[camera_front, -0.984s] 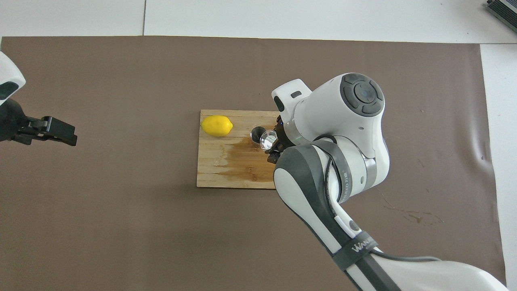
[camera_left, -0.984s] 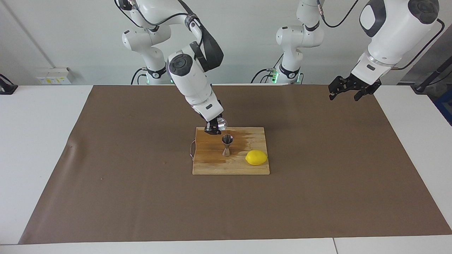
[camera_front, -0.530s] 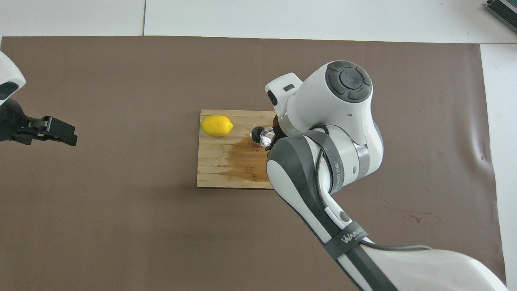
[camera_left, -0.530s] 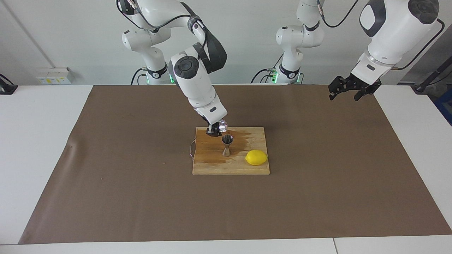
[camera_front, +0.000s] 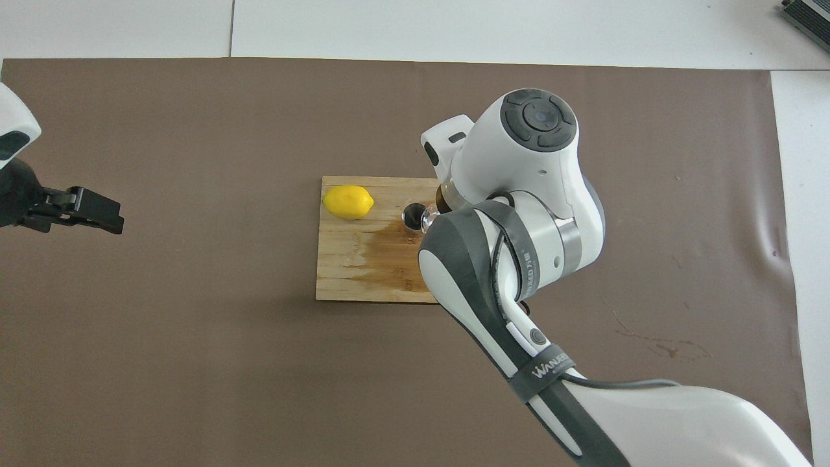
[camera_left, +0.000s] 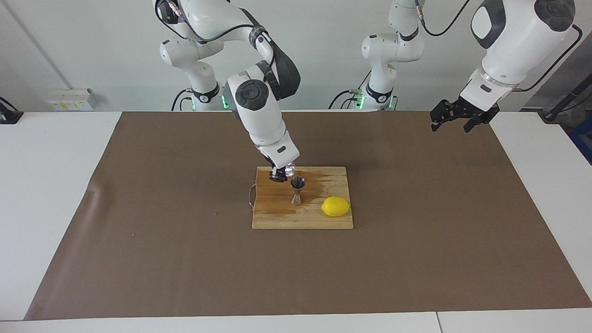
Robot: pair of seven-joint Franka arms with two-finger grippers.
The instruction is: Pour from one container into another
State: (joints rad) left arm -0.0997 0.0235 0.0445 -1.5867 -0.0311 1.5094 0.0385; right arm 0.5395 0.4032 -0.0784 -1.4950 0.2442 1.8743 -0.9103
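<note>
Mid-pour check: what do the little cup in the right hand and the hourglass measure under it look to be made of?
Tiny clear cup: apparently glass, transparent with bright glints. Silvery hourglass-shaped jigger: looks like polished steel, grey and reflective. It stands on a pale wooden board with visible grain and a dark wet stain.

- Overhead: right arm (camera_front: 519, 214) covers right gripper and most of glass cup (camera_front: 428, 217).
- Left arm (camera_front: 13, 188) cut by frame edge.
- Jigger (camera_left: 297, 189) contents too small to tell.
</note>
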